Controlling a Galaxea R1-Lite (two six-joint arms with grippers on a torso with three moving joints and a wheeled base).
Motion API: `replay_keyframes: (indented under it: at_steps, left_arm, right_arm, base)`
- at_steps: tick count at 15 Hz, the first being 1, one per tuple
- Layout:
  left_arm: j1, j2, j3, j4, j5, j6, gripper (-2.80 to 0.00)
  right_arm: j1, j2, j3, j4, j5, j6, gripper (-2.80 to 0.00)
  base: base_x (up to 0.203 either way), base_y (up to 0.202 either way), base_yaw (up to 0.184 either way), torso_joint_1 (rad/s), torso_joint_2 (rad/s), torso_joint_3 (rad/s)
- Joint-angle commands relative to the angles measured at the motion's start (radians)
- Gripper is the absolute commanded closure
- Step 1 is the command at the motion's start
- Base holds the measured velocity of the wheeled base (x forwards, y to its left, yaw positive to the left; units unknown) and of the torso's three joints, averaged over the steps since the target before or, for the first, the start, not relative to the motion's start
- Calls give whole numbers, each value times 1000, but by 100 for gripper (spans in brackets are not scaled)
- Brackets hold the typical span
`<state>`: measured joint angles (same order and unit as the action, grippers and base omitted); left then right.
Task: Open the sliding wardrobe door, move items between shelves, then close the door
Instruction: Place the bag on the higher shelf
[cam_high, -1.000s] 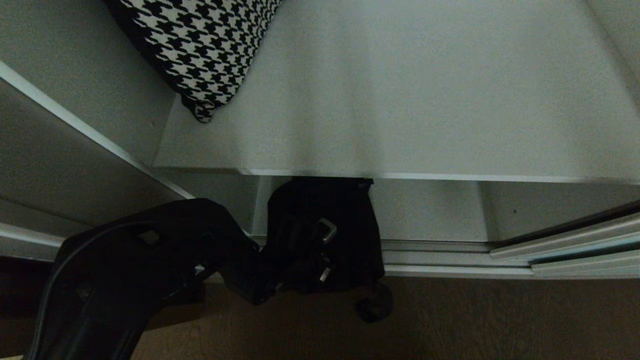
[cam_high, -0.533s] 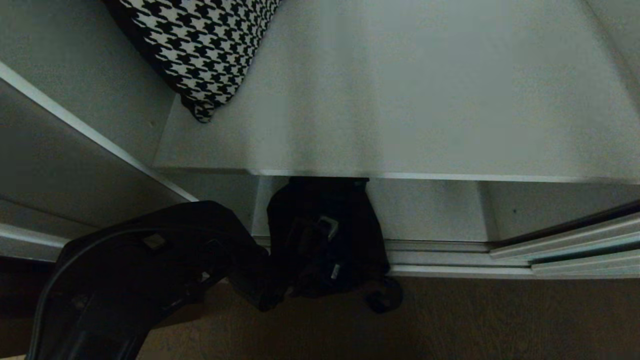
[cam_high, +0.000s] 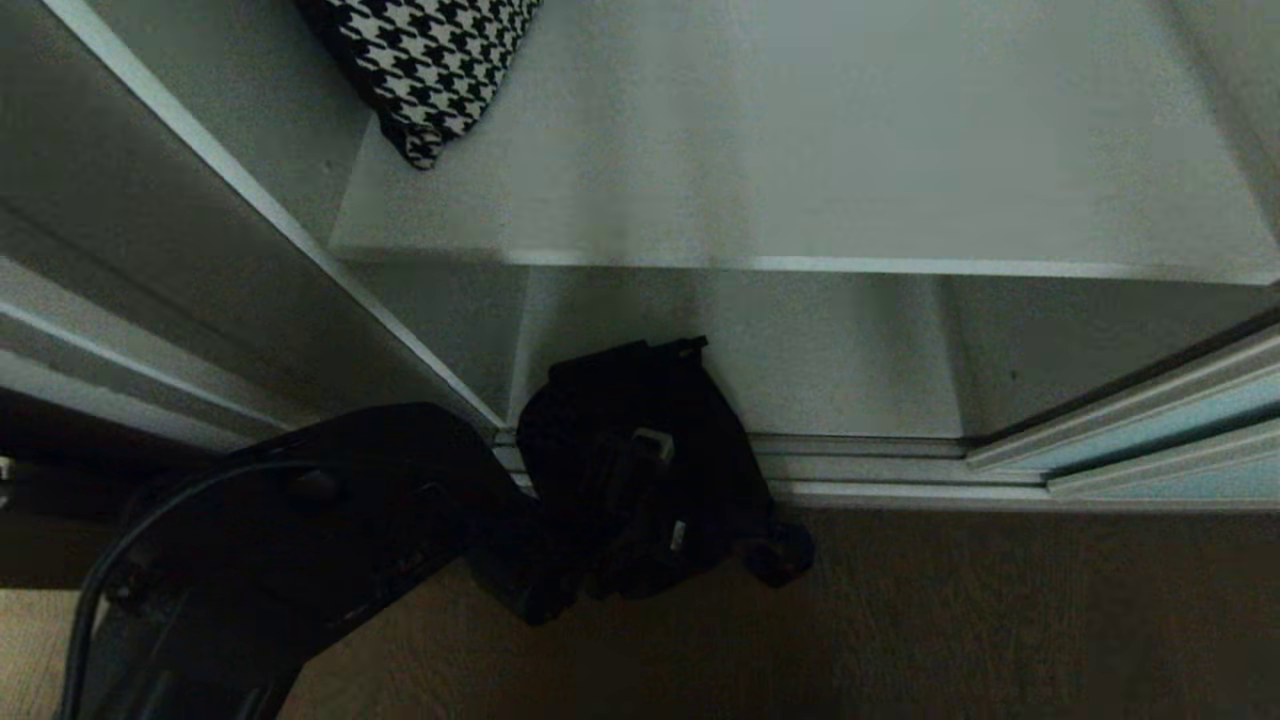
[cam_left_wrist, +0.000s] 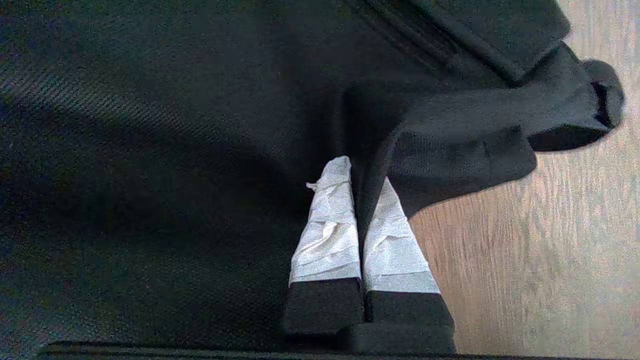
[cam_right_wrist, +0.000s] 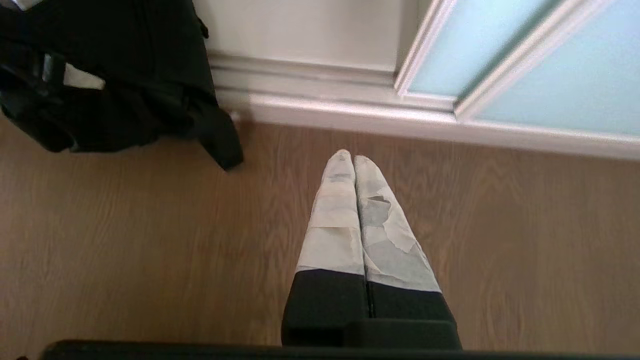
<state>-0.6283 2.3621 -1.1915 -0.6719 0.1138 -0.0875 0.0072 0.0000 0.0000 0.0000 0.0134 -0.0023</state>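
My left gripper (cam_left_wrist: 361, 175) is shut on a fold of a large black backpack (cam_left_wrist: 150, 150), whose strap end dangles over the wood floor. In the head view the left arm (cam_high: 330, 520) reaches in from the lower left. It holds the backpack in front of the wardrobe's bottom track, below the upper shelf (cam_high: 800, 150) and before the lower shelf (cam_high: 850, 360). The sliding wardrobe door (cam_high: 1160, 415) stands slid to the right. My right gripper (cam_right_wrist: 352, 156) hangs shut and empty over the floor, to the right of the backpack (cam_right_wrist: 125, 75).
A black-and-white houndstooth cushion (cam_high: 430, 60) lies at the back left of the upper shelf. The wardrobe's left side panel (cam_high: 200, 250) stands close beside the left arm. The silver floor track (cam_high: 880, 490) runs along the opening. Brown wood floor (cam_high: 1000, 620) lies in front.
The whole view has shifted, so the camera has moved. The backpack has come out from under the upper shelf's front edge toward the floor, still in the left gripper.
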Motion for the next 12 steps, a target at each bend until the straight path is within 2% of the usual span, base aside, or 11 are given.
replay_keyframes:
  at_steps: [1, 2, 4, 8, 12]
  left_arm:
    - [1, -1, -2, -5, 6, -18, 0]
    - [1, -1, -3, -11, 9, -20, 0]
    - [-2, -11, 1, -10, 60, -22, 0]
    - [-26, -83, 46, -9, 114, -74, 0]
    - [-50, -174, 167, -53, 171, -78, 0]
  right_arm:
    - [0, -3, 0, 0, 0, -1, 0]
    - [0, -3, 0, 0, 0, -1, 0]
    - [0, -3, 0, 0, 0, -1, 0]
    - [0, -3, 0, 0, 0, -1, 0]
    - [0, -3, 0, 0, 0, -1, 0]
  base:
    - [-197, 0, -1, -2, 2, -2]
    - [-195, 0, -2, 2, 2, -2]
    - [-137, 0, -3, 2, -2, 5]
    - [0, 0, 0, 0, 0, 0]
    - [0, 0, 0, 0, 0, 0]
